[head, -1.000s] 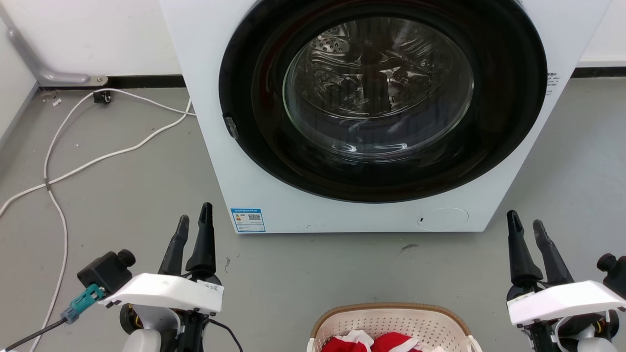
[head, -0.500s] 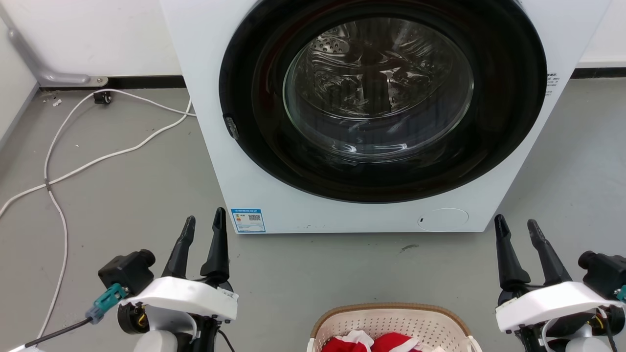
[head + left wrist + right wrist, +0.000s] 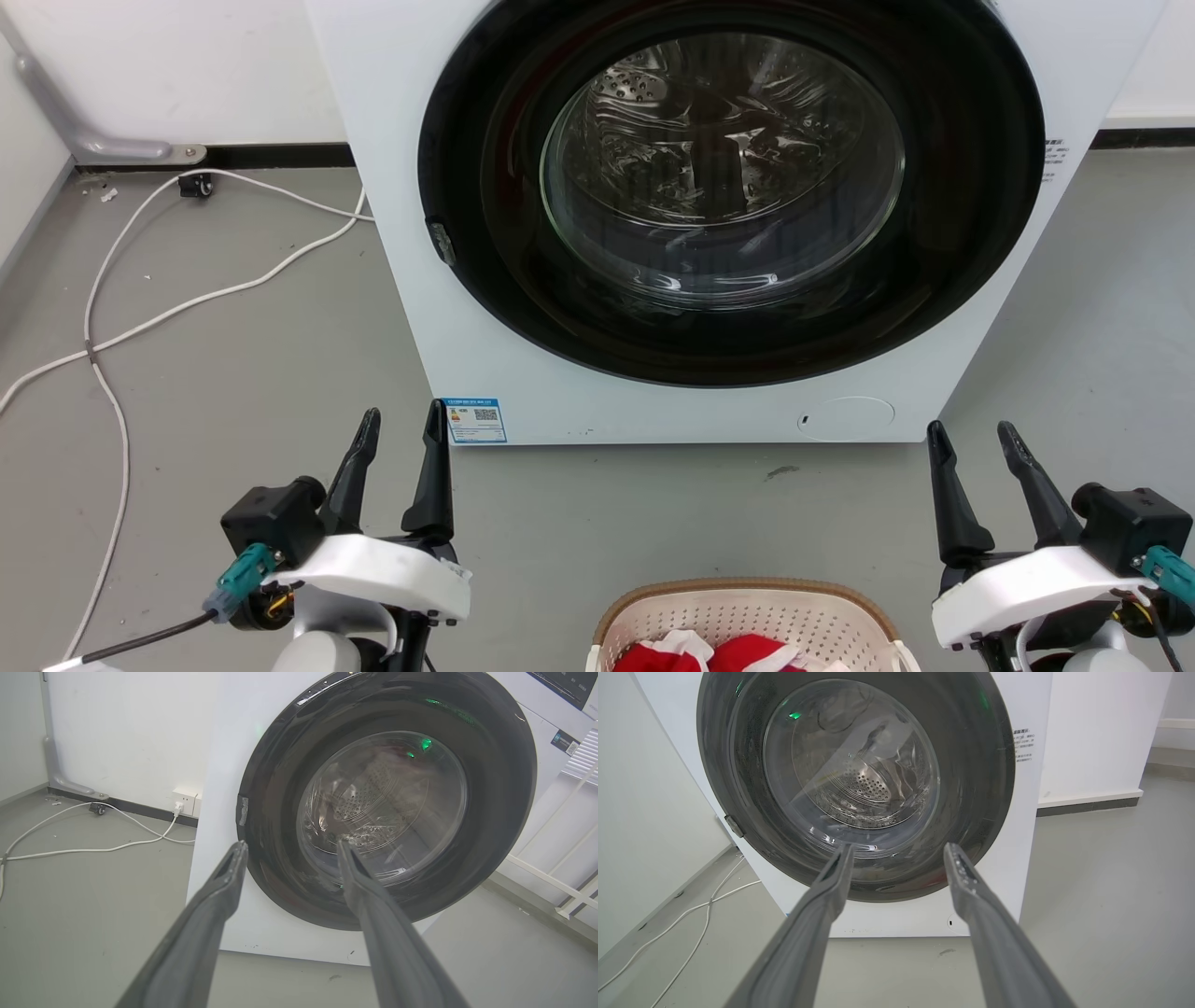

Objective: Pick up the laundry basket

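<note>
Both grippers have shifted inward toward the basket since 1 s ago; camera unmoved.
Left gripper [image 3: 403, 411] and right gripper [image 3: 969, 427] hover over the floor [image 3: 579, 523], fingers spread apart, holding nothing. The laundry basket [image 3: 747, 588] sits at the bottom edge of the head view, between the grippers and apart from both, in front of the washing machine [image 3: 401, 187], with red and white cloth [image 3: 747, 653] inside.

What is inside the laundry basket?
Inside the laundry basket lie red and white clothes. Whatever is under them cannot be seen, and the picture's edge cuts off the basket's near part.
</note>
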You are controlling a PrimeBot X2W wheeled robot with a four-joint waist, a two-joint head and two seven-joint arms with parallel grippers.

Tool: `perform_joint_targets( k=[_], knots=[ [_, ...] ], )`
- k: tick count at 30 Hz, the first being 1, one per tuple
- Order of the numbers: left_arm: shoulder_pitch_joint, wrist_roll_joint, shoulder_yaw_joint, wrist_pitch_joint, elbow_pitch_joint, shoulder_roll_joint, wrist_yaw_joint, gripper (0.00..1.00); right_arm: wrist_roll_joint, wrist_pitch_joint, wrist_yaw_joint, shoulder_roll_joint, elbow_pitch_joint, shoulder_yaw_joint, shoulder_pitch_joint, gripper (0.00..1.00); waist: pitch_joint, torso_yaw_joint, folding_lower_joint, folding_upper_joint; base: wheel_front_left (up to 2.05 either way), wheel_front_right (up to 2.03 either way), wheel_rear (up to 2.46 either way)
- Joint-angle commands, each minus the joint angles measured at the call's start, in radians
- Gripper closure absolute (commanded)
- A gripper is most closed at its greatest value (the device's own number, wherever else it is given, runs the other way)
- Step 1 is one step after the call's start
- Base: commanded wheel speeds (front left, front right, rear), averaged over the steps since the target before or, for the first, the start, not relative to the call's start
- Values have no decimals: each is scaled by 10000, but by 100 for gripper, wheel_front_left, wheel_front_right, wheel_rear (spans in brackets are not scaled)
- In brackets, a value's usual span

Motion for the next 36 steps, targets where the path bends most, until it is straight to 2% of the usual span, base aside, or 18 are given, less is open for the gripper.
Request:
perform_joint_targets(
  k=[1,24,36],
  knots=[
    [23,350,-75,-110,-62,10,40,0,-377,-63,0,-11,-146,30,-14,0,6,-8,0,0,0,0,0],
    [249,1990,-342,-570,-125,-2,353,0,-1953,-97,-1,126,-290,24,133,0,29,0,0,0,0,0,0],
    [335,2756,-467,-788,-119,-8,465,0,-2332,-116,-1,155,-411,-109,195,0,57,-9,-1,0,0,0,0]
  ],
)
